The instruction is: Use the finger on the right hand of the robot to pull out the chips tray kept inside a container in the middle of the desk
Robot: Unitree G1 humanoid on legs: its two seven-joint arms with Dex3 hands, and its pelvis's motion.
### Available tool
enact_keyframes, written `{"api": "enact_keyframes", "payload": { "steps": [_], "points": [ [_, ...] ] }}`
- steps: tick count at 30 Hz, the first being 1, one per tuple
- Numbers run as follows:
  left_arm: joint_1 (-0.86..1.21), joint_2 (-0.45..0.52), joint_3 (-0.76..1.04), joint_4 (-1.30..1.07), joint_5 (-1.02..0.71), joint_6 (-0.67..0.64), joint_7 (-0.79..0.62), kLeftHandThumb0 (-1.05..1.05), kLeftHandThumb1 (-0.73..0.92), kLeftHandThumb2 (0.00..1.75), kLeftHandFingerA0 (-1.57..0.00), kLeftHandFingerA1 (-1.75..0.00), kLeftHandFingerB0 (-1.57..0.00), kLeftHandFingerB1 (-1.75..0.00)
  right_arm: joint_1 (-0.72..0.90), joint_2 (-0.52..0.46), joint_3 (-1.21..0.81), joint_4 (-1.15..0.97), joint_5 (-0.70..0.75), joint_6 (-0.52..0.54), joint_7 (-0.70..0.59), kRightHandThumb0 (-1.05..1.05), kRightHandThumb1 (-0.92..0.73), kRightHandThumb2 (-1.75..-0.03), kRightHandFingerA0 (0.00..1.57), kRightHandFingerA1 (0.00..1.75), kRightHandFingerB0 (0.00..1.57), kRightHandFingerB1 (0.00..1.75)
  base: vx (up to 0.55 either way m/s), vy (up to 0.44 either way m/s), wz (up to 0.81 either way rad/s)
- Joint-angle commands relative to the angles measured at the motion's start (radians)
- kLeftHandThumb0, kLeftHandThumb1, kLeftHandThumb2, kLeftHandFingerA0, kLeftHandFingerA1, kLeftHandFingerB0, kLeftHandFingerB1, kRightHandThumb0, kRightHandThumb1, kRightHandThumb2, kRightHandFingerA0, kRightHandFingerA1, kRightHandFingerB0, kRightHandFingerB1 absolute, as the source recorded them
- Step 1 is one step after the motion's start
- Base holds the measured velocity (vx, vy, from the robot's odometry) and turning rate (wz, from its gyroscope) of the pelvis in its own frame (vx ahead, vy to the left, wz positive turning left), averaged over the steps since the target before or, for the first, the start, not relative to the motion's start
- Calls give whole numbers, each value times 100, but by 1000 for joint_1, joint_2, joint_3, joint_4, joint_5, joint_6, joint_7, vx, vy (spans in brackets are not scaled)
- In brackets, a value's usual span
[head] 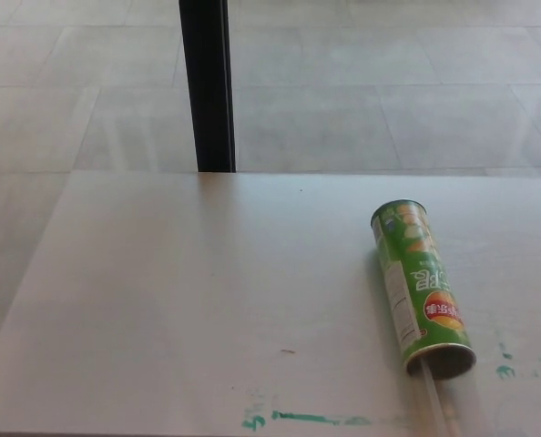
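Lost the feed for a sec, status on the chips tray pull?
Both hands out of view. Can lying on its side on desk, open end toward robot. Clear tray pokes out a long way. Nothing in the way.
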Motion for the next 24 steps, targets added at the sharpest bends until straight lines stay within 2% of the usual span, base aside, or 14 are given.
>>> {"api": "enact_keyframes", "payload": {
  "steps": [1, 4, 5, 8, 10, 11, 12, 13, 15, 16, 19, 20, 21, 24],
  "points": [
    [1, 24, -1, 4, 1, -1, 10, -59, 69, 61, -52, -61, -56, -52, 46, -21, -28, -19, 13, -24, 25, -18, -54, -57, 92, 132, 50, 46, 0, 0, 0],
    [1, 24, -3, 5, 1, 1, 5, -58, 70, 61, -48, -58, -61, -65, 61, -17, -39, -19, 10, -45, 2, -18, -54, -57, 92, 133, 51, 47, 0, 0, 0],
    [0, 22, 5, 7, -6, 4, 6, -57, 69, 60, -49, -59, -57, -56, 62, -15, -39, -19, 7, -45, 3, -18, -54, -57, 92, 133, 50, 47, 0, 0, 0],
    [6, 22, 8, 4, -7, -6, 1, -60, 67, 60, -50, -63, -60, -58, 61, -10, -40, -13, 8, -51, 5, -17, -54, -57, 90, 134, 49, 47, 0, 0, 0],
    [8, 21, -4, 4, 4, -10, 6, -60, 69, 61, -52, -61, -55, -51, 50, -1, -45, -18, 12, -33, 19, -17, -53, -56, 95, 127, 44, 44, 0, 0, 0],
    [5, 22, -10, 5, 9, -6, 6, -58, 70, 61, -50, -58, -59, -58, 20, 5, -43, -34, -6, 14, 63, -19, -55, -56, 88, 122, 34, 39, 0, 0, 0],
    [5, 22, -12, 4, 10, -4, 6, -59, 70, 61, -49, -58, -59, -55, 10, 9, -43, -33, -11, 18, 60, -18, -53, -56, 92, 121, 30, 39, 0, 0, 0],
    [6, 23, -13, 2, 9, -7, 5, -60, 69, 60, -50, -59, -63, -63, -8, 18, -50, -38, -13, 29, 61, -15, -35, -86, 98, 105, 12, 51, 0, 0, 0],
    [7, 23, -12, 0, 4, -7, 2, -61, 69, 61, -49, -60, -61, -62, -27, 29, -56, -44, -7, 47, 75, -14, -36, -85, 97, 106, 7, 49, 0, 0, 0],
    [7, 21, -11, -1, 2, -5, 8, -62, 68, 60, -50, -61, -61, -58, -61, 45, -67, -47, 17, 65, 89, -15, -52, -57, 94, 109, 9, 27, 0, 0, 0],
    [12, 19, -16, 2, 8, -14, 7, -60, 69, 60, -52, -62, -61, -60, -92, 67, -88, -50, 20, 62, 68, -12, -48, -56, 99, 99, 2, 27, 0, 0, 0],
    [10, 18, -10, 3, 1, -8, 8, -58, 67, 60, -53, -63, -64, -68, -108, 75, -94, -49, 27, 61, 64, -13, -40, -73, 98, 102, 0, 22, 0, 0, 0],
    [9, 15, -1, 4, -10, 3, 10, -58, 67, 60, -51, -62, -66, -79, -128, 85, -104, -44, 40, 56, 55, -10, -47, -55, 101, 105, 0, 25, 0, 0, 0],
    [13, 16, -6, 4, -2, -1, 4, -59, 69, 60, -50, -61, -63, -68, -141, 100, -118, -50, 36, 62, 54, -11, -47, -56, 102, 107, 0, 26, 0, 0, 0]
  ]
}}
